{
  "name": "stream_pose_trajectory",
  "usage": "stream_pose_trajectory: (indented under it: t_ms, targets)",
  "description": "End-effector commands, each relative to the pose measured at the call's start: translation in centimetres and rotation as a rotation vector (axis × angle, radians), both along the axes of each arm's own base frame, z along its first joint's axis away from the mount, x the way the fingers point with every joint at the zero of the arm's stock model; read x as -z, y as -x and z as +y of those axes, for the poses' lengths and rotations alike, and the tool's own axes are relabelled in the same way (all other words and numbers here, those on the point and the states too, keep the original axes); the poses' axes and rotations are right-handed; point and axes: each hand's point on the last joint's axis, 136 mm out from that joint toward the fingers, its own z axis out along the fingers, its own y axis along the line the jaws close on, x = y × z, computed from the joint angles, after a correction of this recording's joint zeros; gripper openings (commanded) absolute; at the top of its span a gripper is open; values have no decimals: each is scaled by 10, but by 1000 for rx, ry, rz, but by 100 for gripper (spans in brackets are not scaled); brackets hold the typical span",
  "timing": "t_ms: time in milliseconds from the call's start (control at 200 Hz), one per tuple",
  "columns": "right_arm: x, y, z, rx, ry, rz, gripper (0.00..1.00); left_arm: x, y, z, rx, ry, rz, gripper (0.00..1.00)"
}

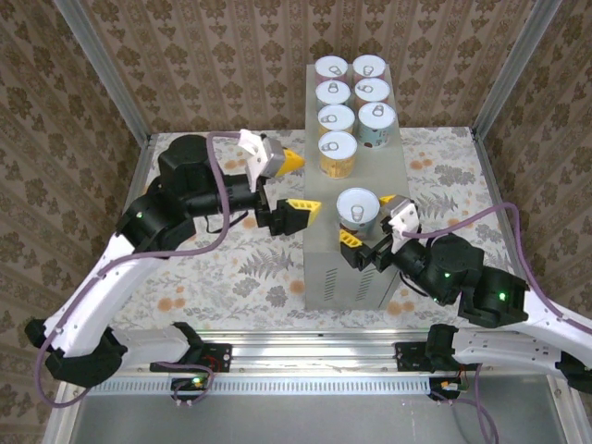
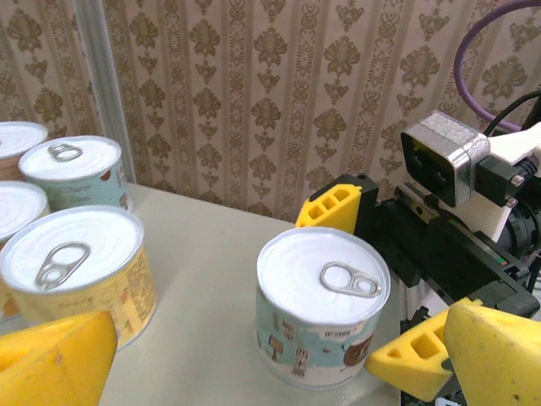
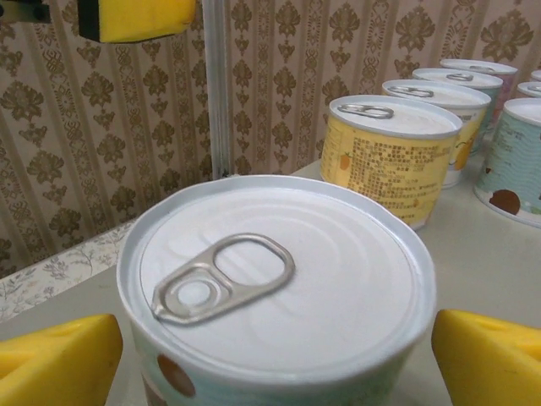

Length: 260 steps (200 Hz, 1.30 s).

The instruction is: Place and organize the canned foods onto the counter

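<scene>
The grey counter (image 1: 347,277) carries several canned foods in two rows at its far end, with a yellow can (image 1: 337,153) the nearest of those. One teal can (image 1: 358,207) stands alone nearer the front. My right gripper (image 1: 368,222) is open, its yellow fingers on either side of that teal can (image 3: 279,279), close to its wall. My left gripper (image 1: 298,187) hangs open at the counter's left edge, apart from the teal can (image 2: 321,313). The yellow can (image 2: 76,271) stands to the left in the left wrist view.
Floral floor (image 1: 231,268) surrounds the counter. Patterned walls and aluminium posts (image 1: 111,83) close the cell. A metal rail (image 1: 305,347) runs along the near edge. The right arm's wrist camera (image 2: 444,165) sits just to the right of the teal can.
</scene>
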Motion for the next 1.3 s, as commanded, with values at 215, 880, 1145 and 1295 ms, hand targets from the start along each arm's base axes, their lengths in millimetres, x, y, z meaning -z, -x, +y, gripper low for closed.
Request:
stream_pose_trajectory:
  t_ms: [215,880,1145,1295]
  targets:
    - [-31,-18,-22,130,-92,-80,73,6,-5,16,-51,0,29,100]
    - [-23,-94,-63,257,-86,-9,68,17,-29,16,-128,-30,44,100]
    - [-19,-113,-67,261,-96,6,68,14,-38,17,-164,-29,34,100]
    - [-16,-122,-67,254,-99,16,68,13,-41,16,-167,-36,35,100]
